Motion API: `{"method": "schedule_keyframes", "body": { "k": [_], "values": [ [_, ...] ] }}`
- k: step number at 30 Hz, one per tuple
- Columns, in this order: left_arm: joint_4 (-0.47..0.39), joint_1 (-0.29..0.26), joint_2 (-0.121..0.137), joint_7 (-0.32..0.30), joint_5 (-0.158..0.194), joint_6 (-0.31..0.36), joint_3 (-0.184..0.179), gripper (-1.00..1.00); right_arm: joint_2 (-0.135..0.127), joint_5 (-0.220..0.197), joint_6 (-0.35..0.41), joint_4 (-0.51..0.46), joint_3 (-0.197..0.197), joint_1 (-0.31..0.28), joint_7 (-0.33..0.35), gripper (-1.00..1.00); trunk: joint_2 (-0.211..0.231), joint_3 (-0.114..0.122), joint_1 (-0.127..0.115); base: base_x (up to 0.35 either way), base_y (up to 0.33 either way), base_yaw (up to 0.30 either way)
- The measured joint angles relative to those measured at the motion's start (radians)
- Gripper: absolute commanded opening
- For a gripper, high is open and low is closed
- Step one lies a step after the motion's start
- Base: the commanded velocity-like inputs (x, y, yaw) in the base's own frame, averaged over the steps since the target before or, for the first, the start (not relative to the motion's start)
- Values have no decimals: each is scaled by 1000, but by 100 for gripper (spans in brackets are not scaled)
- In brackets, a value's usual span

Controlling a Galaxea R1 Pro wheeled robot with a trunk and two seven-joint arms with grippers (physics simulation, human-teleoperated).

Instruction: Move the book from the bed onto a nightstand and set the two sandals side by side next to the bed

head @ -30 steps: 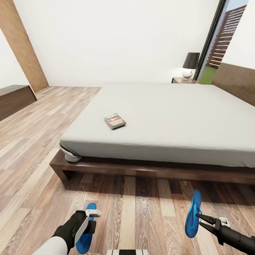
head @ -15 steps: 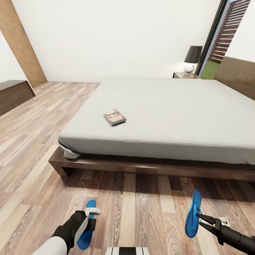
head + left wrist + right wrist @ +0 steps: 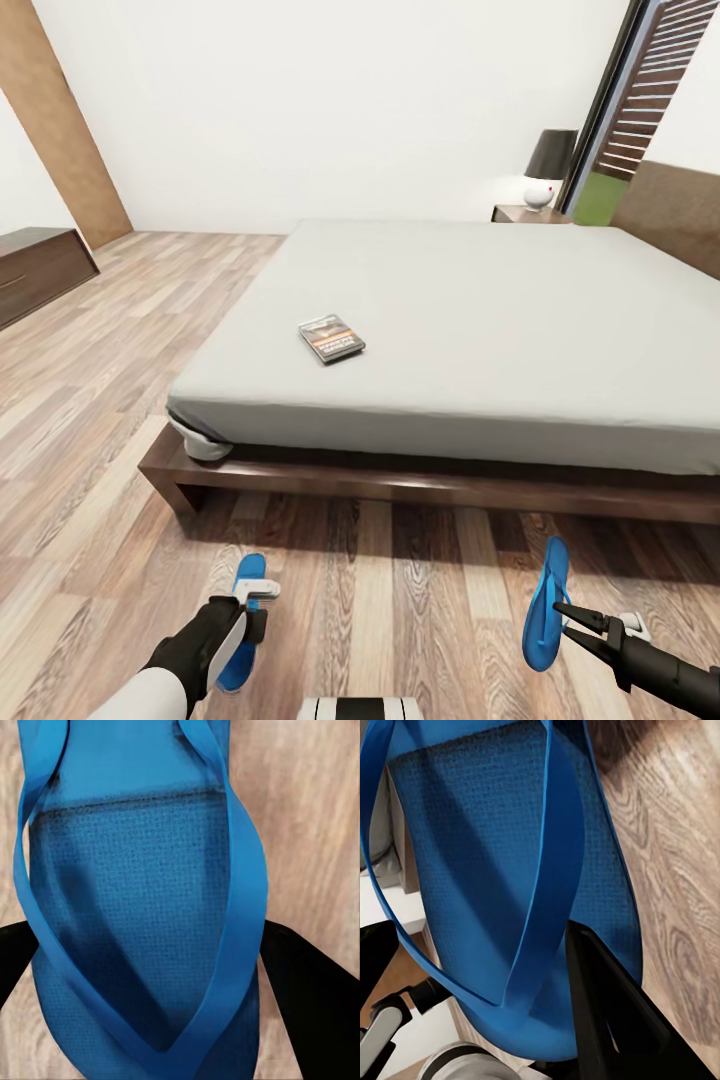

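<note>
The book (image 3: 331, 338) lies flat on the pale grey bed (image 3: 470, 320), near its front left corner. My left gripper (image 3: 256, 594) is low over the plank floor, shut on one blue sandal (image 3: 243, 625) that it holds tilted. In the left wrist view that sandal (image 3: 142, 907) sits between the black fingers (image 3: 307, 1005). My right gripper (image 3: 568, 617) is shut on the other sandal (image 3: 546, 604), which it holds on edge above the floor. Up close, the black fingers grip this sandal's strap. A nightstand (image 3: 527, 213) stands beyond the bed's far side.
A black-shaded lamp (image 3: 547, 168) sits on the nightstand. The dark-framed glass door (image 3: 612, 110) and brown headboard (image 3: 668, 215) are at the right. A long low dark cabinet (image 3: 40, 268) stands at the left wall. Open floor runs along the bed's dark frame (image 3: 400, 485).
My left gripper and its sandal have shifted a little forward toward the bed. The head view has shifted slightly. The right gripper and its sandal hold still.
</note>
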Motion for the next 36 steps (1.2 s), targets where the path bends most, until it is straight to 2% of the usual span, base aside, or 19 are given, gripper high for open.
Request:
{"method": "schedule_keyframes", "body": {
  "k": [4, 7, 14, 18, 27, 36],
  "values": [
    [2, 0, 5, 11, 0, -44, 0, -100, 0, 0, 0, 0, 0, 0, 0, -100, 0, 0, 0, 4, 3, 0],
    [2, 0, 15, 13, 1, -53, 0, -100, 0, 1, 0, 0, 1, 0, 0, -100, 0, 0, 0, 0, 0, 0],
    [7, 0, 22, 13, 1, -70, -1, -100, 0, 0, 0, 0, 1, 0, 0, -100, 0, 0, 0, 33, 0, 0],
    [8, 0, 40, 14, -1, -85, 1, -100, 0, 0, 0, 0, 2, 0, 0, -100, 0, 0, 0, 229, 48, 0],
    [9, 0, 42, 14, 0, -88, 0, -100, 0, 0, 0, 0, 1, 0, 0, -100, 0, 0, 0, 40, 19, 0],
    [8, 0, 43, 14, 0, -87, 1, -100, 0, 0, 0, 0, 2, 0, 0, -100, 0, 0, 0, 89, 155, 0]
  ]
}}
